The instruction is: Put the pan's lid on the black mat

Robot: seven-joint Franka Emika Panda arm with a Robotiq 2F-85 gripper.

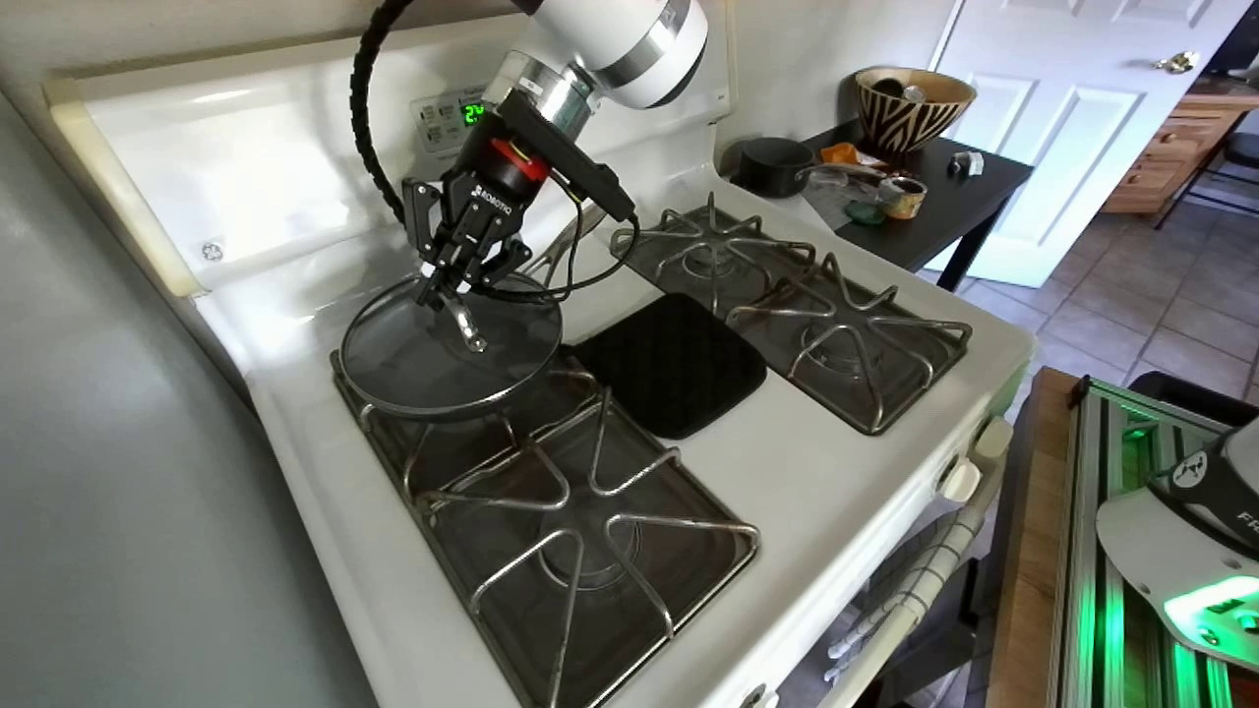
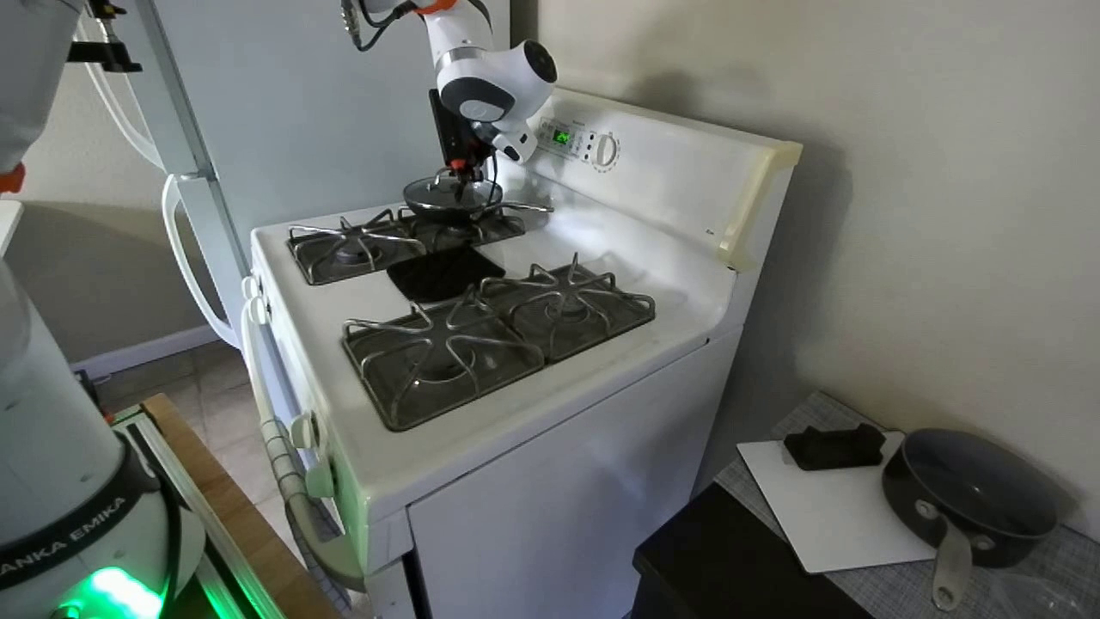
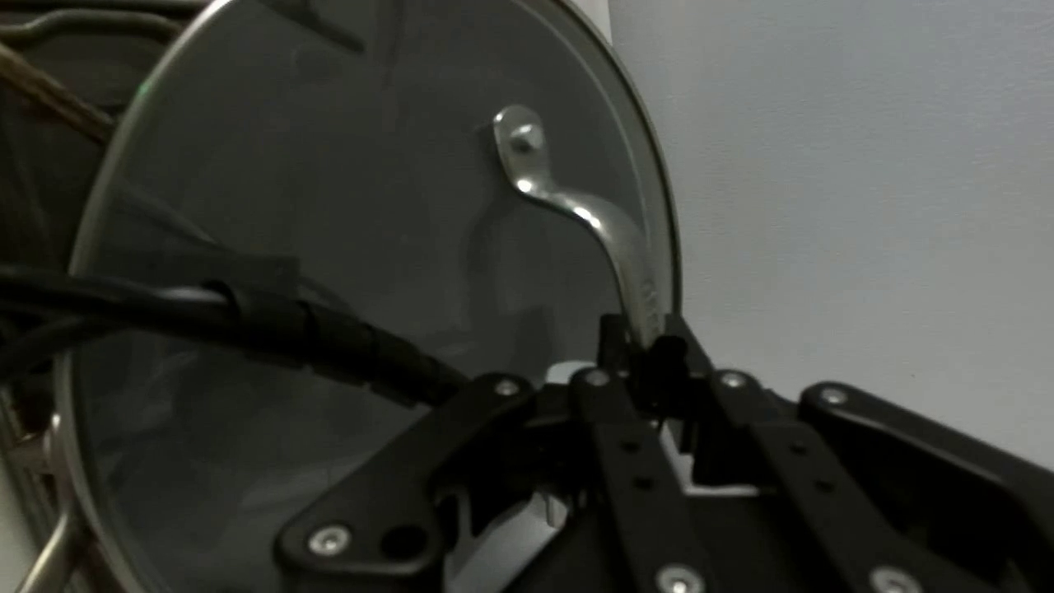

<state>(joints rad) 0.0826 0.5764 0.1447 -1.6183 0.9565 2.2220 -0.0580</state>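
White stove (image 1: 807,472) against a beige wall (image 2: 902,215), four burner grates (image 1: 679,522) in two pairs, counted in both exterior views. Clock read about the black mat (image 1: 674,364) in an exterior view, near to far. One grey fridge (image 1: 108,472) at 8 to 9 o'clock, nearest. One grate at 7. One mat, flat on the stove between the pairs. One pan (image 2: 438,214) at 9, on the grate there, long silver handle (image 2: 528,206) out toward 1–2. One lid (image 1: 408,354) on the pan, roughly level; can't tell if fully seated. One hand (image 3: 646,336), fingers narrow, clamped on the lid's curved metal handle (image 3: 586,216). In the way: black cable (image 3: 333,339) slung over the lid's own 2 o'clock rim, contact unclear; grate corner right beside the mat at 9. Two more grates, at 1 and 3. One robot base (image 1: 1146,536) toward 4. Beyond, at 2, dark bench (image 1: 944,211): one dark saucepan (image 1: 777,167), one striped bowl (image 1: 900,123), smaller items uncounted. One white door (image 1: 1057,128) behind.
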